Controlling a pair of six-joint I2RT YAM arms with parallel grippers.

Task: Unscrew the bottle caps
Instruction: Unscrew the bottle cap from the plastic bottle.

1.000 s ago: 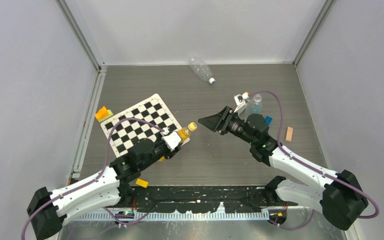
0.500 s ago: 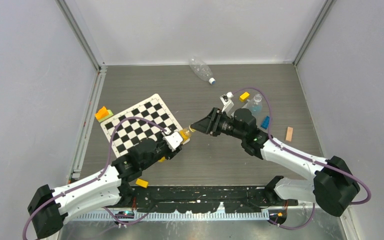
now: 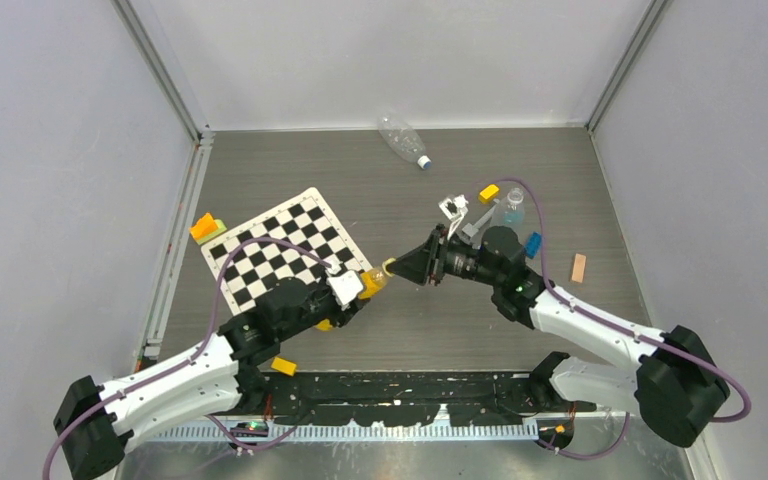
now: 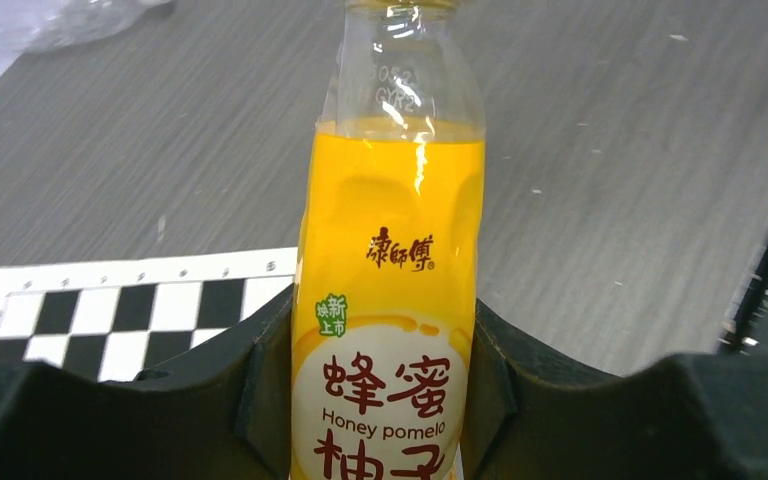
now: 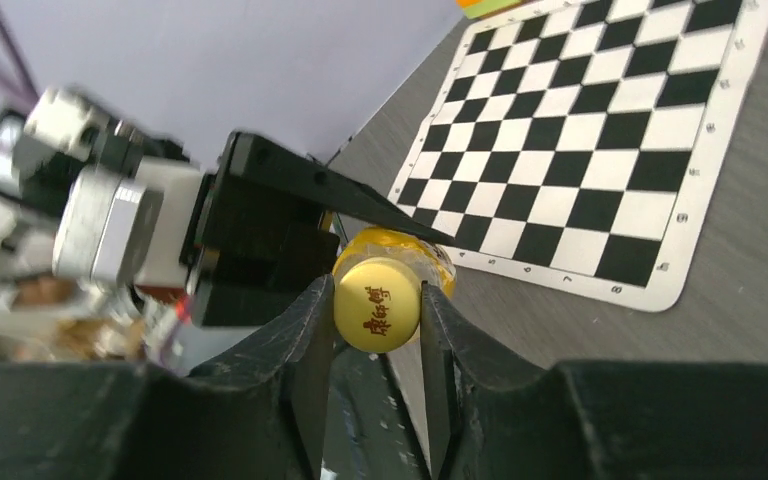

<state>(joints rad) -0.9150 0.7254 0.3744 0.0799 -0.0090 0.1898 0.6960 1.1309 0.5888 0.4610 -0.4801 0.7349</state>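
Left fingers (image 4: 260, 395) clamp the yellow-orange bottle (image 4: 400, 230); right fingers (image 5: 300, 345) pinch its yellow cap (image 5: 377, 312); best twist squarely about the neck, bottle steady.

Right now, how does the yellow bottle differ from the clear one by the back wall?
The yellow bottle has a printed orange-yellow label; the clear bottle shows no label. The yellow bottle is gripped in the left jaws, with its yellow cap between the right jaws; the clear bottle lies on its side, untouched. Both have their caps on.
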